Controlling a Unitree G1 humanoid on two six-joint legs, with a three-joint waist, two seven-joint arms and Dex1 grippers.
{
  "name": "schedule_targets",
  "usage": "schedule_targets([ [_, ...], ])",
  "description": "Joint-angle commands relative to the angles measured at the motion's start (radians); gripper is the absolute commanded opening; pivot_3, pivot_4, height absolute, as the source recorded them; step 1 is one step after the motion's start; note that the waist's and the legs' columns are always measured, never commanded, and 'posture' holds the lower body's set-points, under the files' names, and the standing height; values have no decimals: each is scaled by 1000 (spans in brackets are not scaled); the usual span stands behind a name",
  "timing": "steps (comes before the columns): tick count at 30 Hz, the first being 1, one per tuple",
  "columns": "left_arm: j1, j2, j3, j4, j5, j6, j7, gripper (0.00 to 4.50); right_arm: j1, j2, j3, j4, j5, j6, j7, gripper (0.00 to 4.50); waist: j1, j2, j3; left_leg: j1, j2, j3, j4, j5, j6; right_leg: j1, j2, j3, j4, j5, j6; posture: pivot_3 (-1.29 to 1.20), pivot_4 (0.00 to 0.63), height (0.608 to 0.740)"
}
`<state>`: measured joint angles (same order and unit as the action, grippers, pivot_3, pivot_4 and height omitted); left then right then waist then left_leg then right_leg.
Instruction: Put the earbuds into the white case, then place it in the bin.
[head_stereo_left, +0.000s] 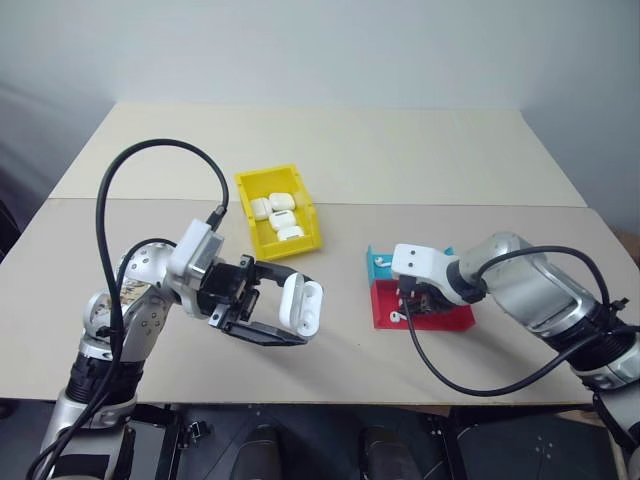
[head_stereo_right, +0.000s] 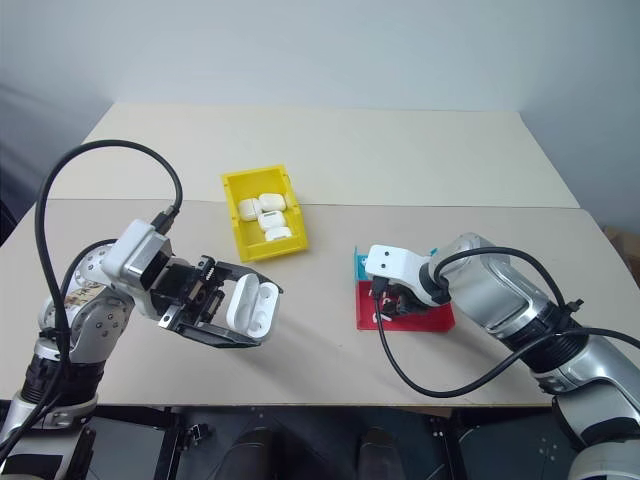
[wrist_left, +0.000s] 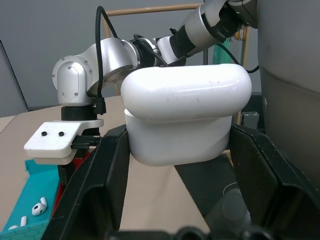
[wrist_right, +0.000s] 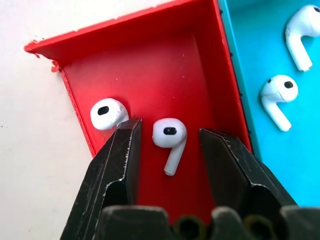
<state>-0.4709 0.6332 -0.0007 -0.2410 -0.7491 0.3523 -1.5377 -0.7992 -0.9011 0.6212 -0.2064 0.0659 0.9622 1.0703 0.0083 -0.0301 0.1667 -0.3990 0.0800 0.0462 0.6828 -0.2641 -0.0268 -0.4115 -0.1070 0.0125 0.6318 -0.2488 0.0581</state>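
1. Case: glossy white rounded plastic charging case (head_stereo_left: 301, 305), lid flipped open, pinched between the black fingers of the left gripper (head_stereo_left: 283, 310), held above the beige bench (head_stereo_left: 400, 160).
2. Earbud: tiny glossy white stemmed earbud (wrist_right: 169, 139) lying in the shallow red plastic tray (wrist_right: 150, 65). It sits between the spread fingers of the right gripper (wrist_right: 170, 145), untouched, stem running toward the wrist. The right arm is much nearer.
3. Second earbud (wrist_right: 107, 112): same tray, just outside one finger.
4. Shallow teal tray (wrist_right: 250, 60): beside the red one, two more earbuds.
5. Bin: bright yellow rectangular plastic bin (head_stereo_left: 252, 190), several closed white cases inside, beyond the left gripper.
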Motion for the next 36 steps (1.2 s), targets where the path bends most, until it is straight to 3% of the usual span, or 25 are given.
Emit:
schedule_targets([
  [1,-4,13,20,-34,-19,-2,8,2733,20,0,-8,-21,-16,-13,11,1669,0,0,0,0,0,0,0,0,0,0,0,0,0,0,0,0,150,740],
  [4,-8,16,21,-29,-17,-4,8,2733,30,2,-29,-31,-11,-3,13,722,1,0,0,0,0,0,0,0,0,0,0,0,0,0,0,0,150,740],
  [5,-11,17,20,-27,-16,-4,9,2733,33,1,-49,-40,-4,7,9,620,1,0,0,0,0,0,0,0,0,0,0,0,0,0,0,0,150,740],
  [9,-28,10,15,-11,-15,-4,13,2733,33,-9,-168,-84,50,63,5,621,1,0,0,0,0,0,0,0,0,0,0,0,0,0,0,0,150,740],
  [14,-64,-15,14,19,-29,3,21,2733,19,0,-478,-170,228,241,5,621,4,0,0,-2,0,0,0,0,0,-1,0,0,0,0,0,0,150,740],
  [18,-99,-39,5,50,-22,4,28,2733,2,148,-868,-285,433,431,-33,621,5,0,0,-2,0,0,0,0,0,-1,0,0,0,0,0,0,150,740],
  [22,-151,-79,2,96,-6,13,75,2733,0,361,-1083,-415,556,436,-159,621,3,0,0,-1,0,-1,0,0,0,0,0,-1,0,0,0,0,150,740],
  [30,-222,-102,-14,126,-4,97,159,2733,22,579,-1056,-543,728,353,-357,621,-5,1,-1,-1,0,-1,-1,0,0,-1,0,0,8,0,0,0,150,740],
  [36,-228,-108,-13,124,0,101,160,2733,47,585,-985,-534,796,285,-435,621,-11,1,-1,-1,0,-1,-1,1,-1,-1,0,0,9,0,0,0,150,740],
])
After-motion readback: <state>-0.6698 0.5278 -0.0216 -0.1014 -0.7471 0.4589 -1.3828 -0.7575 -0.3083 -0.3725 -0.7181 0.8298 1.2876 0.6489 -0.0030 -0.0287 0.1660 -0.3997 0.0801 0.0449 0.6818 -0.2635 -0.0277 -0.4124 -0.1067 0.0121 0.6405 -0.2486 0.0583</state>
